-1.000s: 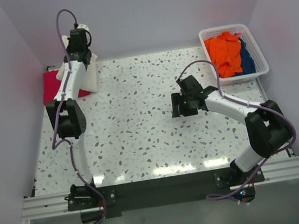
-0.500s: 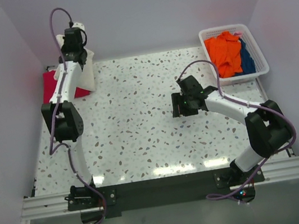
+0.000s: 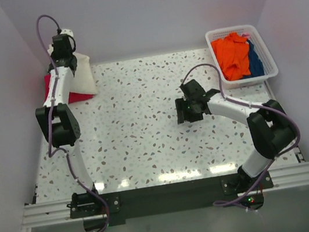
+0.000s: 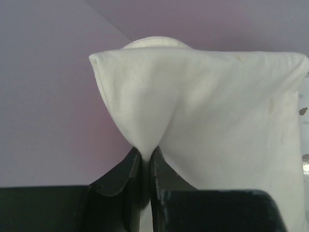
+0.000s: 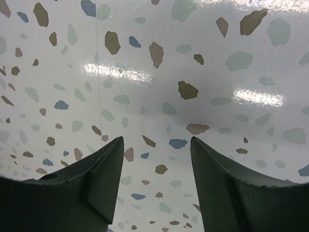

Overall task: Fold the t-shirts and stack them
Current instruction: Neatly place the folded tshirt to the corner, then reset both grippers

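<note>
Left of the basket [image 3: 235, 29] and nearer the arm bases: right gripper [image 3: 187, 113] [image 5: 157, 145] parted wide, gripping nothing, low over bare speckled table [image 3: 138, 124]. Level with the basket but far across, at the table's far-left corner: left gripper [image 3: 62, 47] [image 4: 145, 154] raised, clenched on a pinch of the cream-white t-shirt [image 3: 81, 76] [image 4: 207, 111]. Hangs as a folded bundle, long axis running from the pinch down toward the table, lower end over the crimson-pink t-shirt [image 3: 78, 96] lying flat there. In the basket itself: crumpled orange cloth [image 3: 233, 53], blue cloth [image 3: 256, 62] just beside it. Plain pale walls [image 3: 155, 10] around.
</note>
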Controlling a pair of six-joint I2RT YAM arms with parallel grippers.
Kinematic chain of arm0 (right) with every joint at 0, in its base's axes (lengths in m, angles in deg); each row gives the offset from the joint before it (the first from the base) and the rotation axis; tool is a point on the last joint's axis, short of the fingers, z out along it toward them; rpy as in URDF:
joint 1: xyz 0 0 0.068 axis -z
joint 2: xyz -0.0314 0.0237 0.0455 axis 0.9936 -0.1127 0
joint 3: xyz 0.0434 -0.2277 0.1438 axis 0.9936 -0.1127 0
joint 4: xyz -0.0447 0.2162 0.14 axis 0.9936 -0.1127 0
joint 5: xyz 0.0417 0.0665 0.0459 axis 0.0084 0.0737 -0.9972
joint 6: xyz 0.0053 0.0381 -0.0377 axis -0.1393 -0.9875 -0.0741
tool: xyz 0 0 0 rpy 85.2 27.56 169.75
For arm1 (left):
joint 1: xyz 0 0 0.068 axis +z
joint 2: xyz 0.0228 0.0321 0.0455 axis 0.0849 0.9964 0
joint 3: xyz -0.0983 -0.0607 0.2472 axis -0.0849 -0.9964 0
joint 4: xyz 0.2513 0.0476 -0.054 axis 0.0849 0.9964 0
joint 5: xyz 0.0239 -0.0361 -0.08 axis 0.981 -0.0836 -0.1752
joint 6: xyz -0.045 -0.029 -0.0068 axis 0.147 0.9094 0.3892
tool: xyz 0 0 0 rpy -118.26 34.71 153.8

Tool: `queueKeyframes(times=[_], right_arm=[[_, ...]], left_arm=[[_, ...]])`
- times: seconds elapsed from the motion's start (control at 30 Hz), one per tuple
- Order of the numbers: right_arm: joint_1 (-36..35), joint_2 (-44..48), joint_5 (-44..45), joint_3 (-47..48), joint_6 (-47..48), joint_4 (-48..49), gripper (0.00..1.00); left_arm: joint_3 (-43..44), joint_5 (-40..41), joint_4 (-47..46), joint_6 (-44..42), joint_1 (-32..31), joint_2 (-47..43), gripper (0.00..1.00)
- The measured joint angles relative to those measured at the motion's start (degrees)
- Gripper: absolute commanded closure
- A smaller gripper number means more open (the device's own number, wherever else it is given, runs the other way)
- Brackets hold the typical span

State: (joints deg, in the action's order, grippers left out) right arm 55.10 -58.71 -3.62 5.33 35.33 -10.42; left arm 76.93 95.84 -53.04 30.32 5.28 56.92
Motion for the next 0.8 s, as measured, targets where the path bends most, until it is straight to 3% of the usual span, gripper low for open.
queueKeyframes(times=[0.03,0.07,0.23,0.33,0.57,0.8], right_arm=[[-0.11,-0.42,0.07,0.13,0.02,-0.17,0.39],[-0.20,-0.72,0.09,0.24,0.00,-0.28,0.39],[-0.46,-1.09,0.57,0.39,0.02,-0.74,0.39],[-0.46,-1.09,1.09,0.39,0.02,-1.07,0.39],[-0.46,0.33,1.70,0.26,0.02,-1.31,0.38],[-0.46,4.17,2.60,-0.63,0.15,-1.03,0.37]], left_arm=[[0.00,-0.20,-0.70,0.24,0.52,0.42,0.79],[0.00,-0.35,-1.11,0.50,1.49,0.90,0.62],[1.20,-0.22,-1.99,4.55,4.63,4.22,0.39],[2.27,-0.63,-1.44,7.21,5.84,5.25,0.00],[2.29,-5.25,-0.66,16.37,5.97,2.97,0.00],[-13.38,-14.64,-3.65,28.37,5.62,-11.50,0.00]])
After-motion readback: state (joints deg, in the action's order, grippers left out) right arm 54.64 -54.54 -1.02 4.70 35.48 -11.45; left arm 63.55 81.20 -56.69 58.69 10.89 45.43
